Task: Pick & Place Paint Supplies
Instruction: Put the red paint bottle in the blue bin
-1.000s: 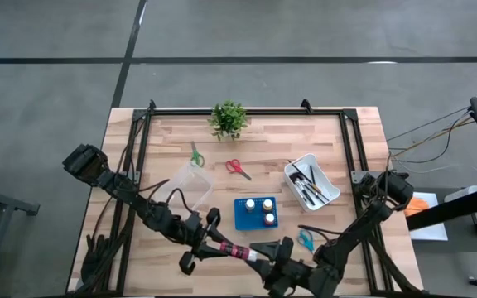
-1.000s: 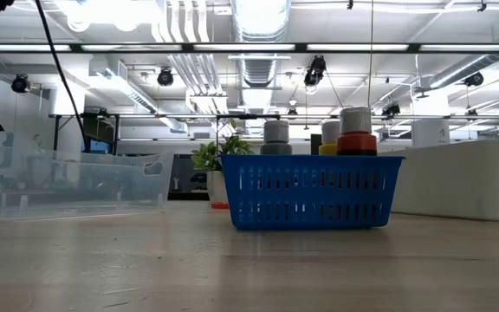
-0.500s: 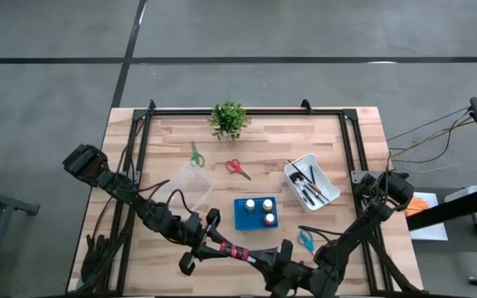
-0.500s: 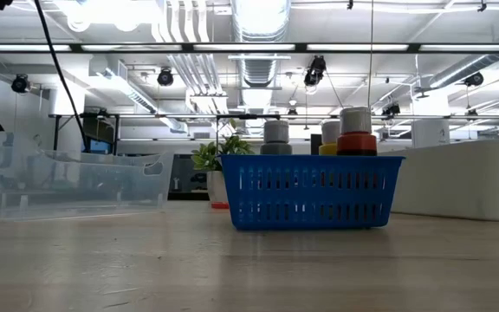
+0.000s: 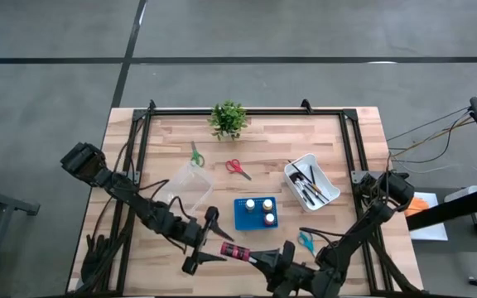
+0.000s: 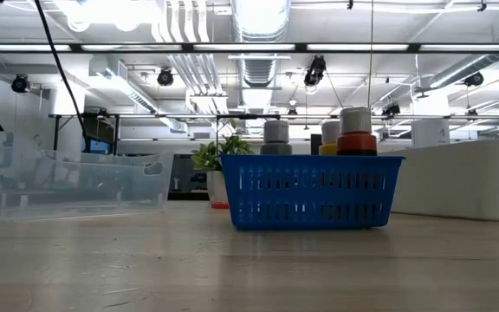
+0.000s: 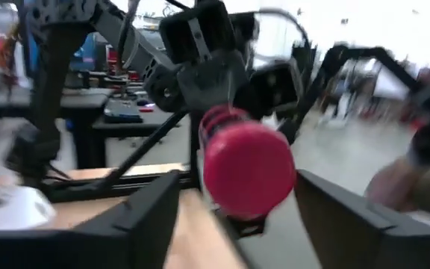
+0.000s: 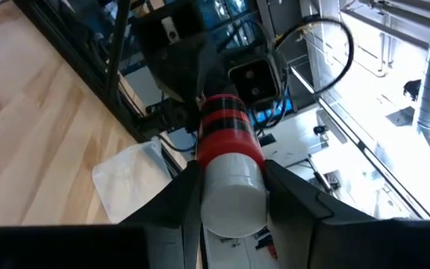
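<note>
A handover is under way at the near edge of the table (image 5: 172, 124): the red paint bottle (image 5: 233, 251) hangs in the air between the two arms. The right gripper (image 8: 230, 196) has its fingers clamped on the bottle's white cap end, while the left gripper (image 5: 209, 242) stands with its fingers spread apart on either side of the bottle's red end, no longer pinching it. So the bottle looks to be in the right arm's charge now, and I would guess it is bound for the blue basket (image 5: 256, 213) just beyond, at the table's middle, where other bottles (image 5: 268, 218) already stand upright. The white bin (image 5: 312, 182) to the right already holds brushes. Still out on the wood are the green scissors (image 5: 195, 156) and red scissors (image 5: 238, 168) toward the far side, and blue scissors (image 5: 305, 241) near the right arm. The clear tub (image 5: 183, 187) to the left looks empty. By my reckoning the job is partway done, with the scissors left.
</note>
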